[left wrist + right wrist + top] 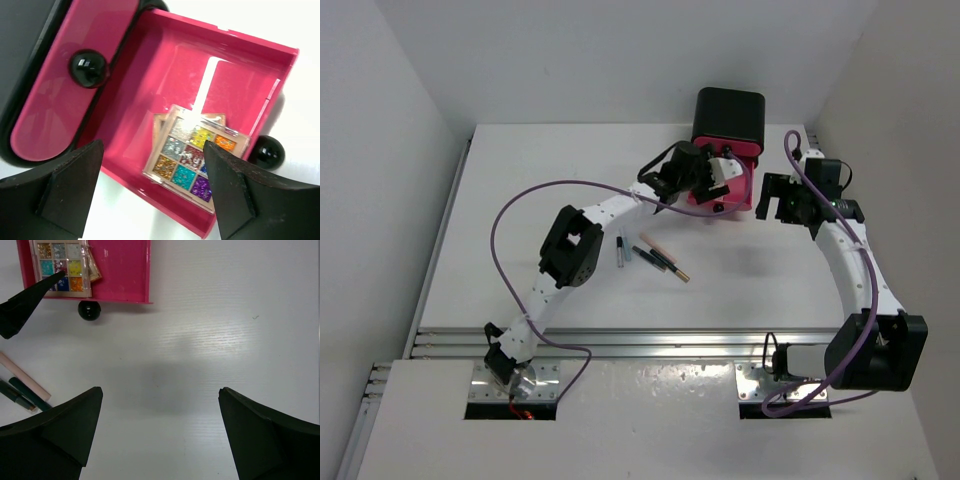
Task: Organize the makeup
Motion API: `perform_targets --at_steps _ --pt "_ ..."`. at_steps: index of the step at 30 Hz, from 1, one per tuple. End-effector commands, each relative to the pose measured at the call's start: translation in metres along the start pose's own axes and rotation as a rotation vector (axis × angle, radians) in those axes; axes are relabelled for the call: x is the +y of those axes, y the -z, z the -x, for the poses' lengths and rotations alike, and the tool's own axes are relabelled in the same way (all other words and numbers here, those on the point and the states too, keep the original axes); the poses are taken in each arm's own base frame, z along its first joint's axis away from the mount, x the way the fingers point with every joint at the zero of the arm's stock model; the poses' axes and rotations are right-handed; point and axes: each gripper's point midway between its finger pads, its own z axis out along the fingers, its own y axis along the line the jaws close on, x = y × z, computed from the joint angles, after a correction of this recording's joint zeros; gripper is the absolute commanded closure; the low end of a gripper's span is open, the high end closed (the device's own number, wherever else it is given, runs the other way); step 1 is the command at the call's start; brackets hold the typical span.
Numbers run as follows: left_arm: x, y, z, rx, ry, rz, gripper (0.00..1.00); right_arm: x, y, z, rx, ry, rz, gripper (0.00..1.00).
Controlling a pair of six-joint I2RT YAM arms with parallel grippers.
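A multicoloured glitter palette (192, 155) lies in the open pink drawer (220, 35), on top of another palette whose edge shows (159, 122). My left gripper (152, 146) is open and empty just above them, over the drawer's near wall; it shows in the top view (705, 185). The palette also shows in the right wrist view (61, 267). Thin sticks lie on the table: a silver-blue one (620, 250), a black one (648, 257), a peach one (665, 255). My right gripper (160, 390) is open and empty over bare table right of the drawer (782, 200). The orange tube is out of view.
The black box (728, 120) stands at the back right. A closed pink drawer with a black knob (87, 67) sits above the open one. The open drawer's knob (89, 310) points toward me. White walls stand left, right and behind.
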Motion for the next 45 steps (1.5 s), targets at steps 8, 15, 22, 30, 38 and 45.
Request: perform_targets --at_steps 8,15,22,30,38,45 --pt "0.12 0.077 0.084 -0.137 0.207 0.307 0.13 0.03 -0.008 0.023 -0.088 -0.079 0.152 0.02" --pt "0.168 0.161 0.034 0.001 0.475 0.434 0.13 0.071 -0.024 -0.01 -0.118 -0.099 0.163 0.7" --pt "0.153 0.251 -0.051 0.191 0.644 0.505 0.13 0.09 -0.06 -0.033 -0.068 -0.149 0.079 0.35" --pt "0.111 0.294 -0.129 0.32 0.782 0.491 0.13 0.104 -0.105 -0.032 -0.065 -0.135 0.045 0.35" --pt "0.109 0.295 -0.145 0.297 0.853 0.508 0.13 0.113 -0.125 -0.014 -0.147 -0.095 0.011 0.42" --pt "0.118 0.304 -0.156 0.291 0.866 0.531 0.13 0.105 -0.137 -0.007 -0.18 -0.073 -0.062 0.49"
